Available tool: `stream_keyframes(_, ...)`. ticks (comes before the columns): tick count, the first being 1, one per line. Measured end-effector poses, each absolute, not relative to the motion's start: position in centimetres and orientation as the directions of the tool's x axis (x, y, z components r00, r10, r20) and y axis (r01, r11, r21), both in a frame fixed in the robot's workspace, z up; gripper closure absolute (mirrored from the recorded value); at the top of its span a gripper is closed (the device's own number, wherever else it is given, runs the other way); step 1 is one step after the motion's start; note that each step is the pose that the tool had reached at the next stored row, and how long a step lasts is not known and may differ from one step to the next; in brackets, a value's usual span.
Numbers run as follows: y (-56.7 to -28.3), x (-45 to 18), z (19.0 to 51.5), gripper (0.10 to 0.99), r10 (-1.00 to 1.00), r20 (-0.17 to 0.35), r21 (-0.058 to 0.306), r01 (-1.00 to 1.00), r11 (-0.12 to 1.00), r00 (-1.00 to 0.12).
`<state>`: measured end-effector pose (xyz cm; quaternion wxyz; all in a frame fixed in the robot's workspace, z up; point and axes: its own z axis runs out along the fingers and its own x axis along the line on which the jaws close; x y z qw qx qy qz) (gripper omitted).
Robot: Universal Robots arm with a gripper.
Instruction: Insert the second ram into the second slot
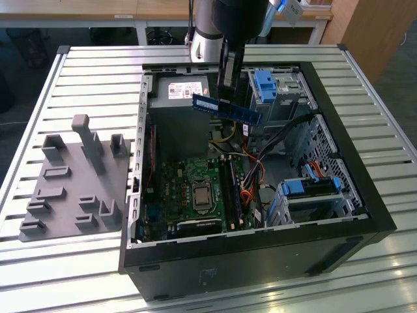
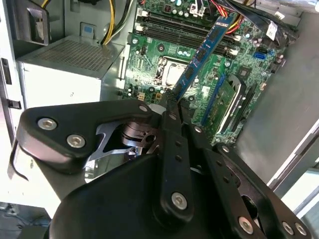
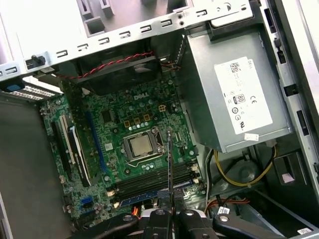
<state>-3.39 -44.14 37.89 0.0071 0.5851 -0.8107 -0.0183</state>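
Black claw [image 1: 226, 91] hangs from the arm over the far end of the open computer case [image 1: 247, 264], its fingers pressed together on the second ram [image 1: 229, 109]; the dark-blue stick lies roughly level in the air with its pale label facing the exterior view; it floats above the gap between the power supply [image 1: 177, 98] and the blue drive bracket [image 1: 266, 86], touching neither.

From where I stand the memory slots [image 1: 230, 186] are well apart from the stick, down on the green motherboard [image 1: 171, 189] just beside the processor socket [image 1: 201, 194], on the exterior view's right of it; the second wrist view has the ram [image 2: 199, 57] reaching out from the claw [image 2: 169, 105] over the board, and the first wrist view catches it edge-on as a thin dark line [image 3: 170, 164] crossing the long black slots [image 3: 154, 180]; which of those slots is already filled I cannot tell.

I judge the carry to be the step in hand: the stick is lifted and over the case, not yet lined up or lowered; seating it would call for its long edge to run parallel with the second slot, its contact edge down, and a straight, even press; a tilted entry could jam against the slot's end clips.
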Motion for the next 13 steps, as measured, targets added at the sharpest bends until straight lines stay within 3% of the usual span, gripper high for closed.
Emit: stream_keyframes(13,-44.14,-3.38,37.89,0.949,-0.922,-0.01,0.038,-0.922,0.386,-0.387)
